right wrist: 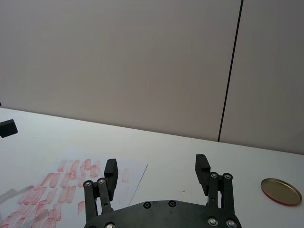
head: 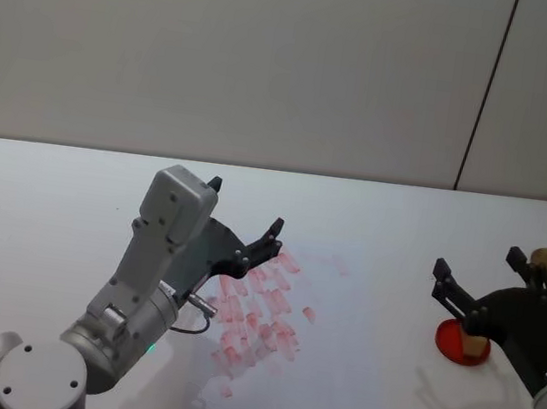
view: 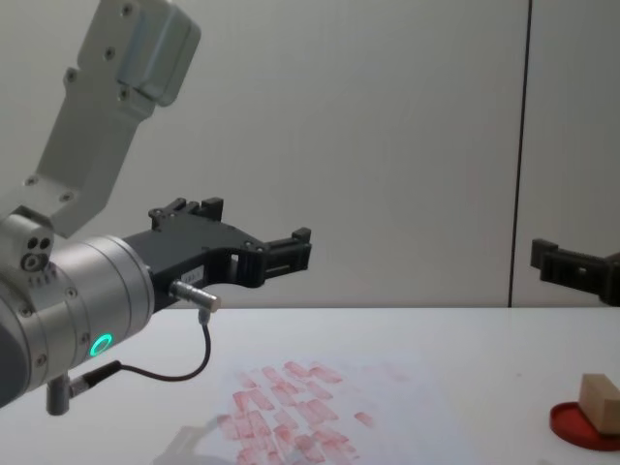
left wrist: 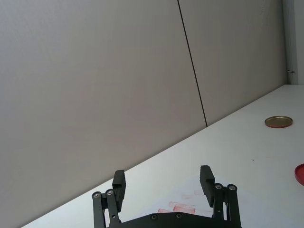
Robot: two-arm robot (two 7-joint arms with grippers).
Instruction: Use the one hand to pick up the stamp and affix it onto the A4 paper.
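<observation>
One wooden stamp (head: 478,344) is seen resting on the red ink pad (head: 453,343), below the spread jaws of the right gripper (head: 477,264). A gold lid (right wrist: 281,191) is caught beyond them in the right wrist view. The left gripper (head: 245,207), jaws likewise apart, is held over the A4 paper (head: 347,376).

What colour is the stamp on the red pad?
Light tan wood. The stamp shows best in the chest view, standing on the red pad.

Bright, even light with faint, soft shadows
</observation>
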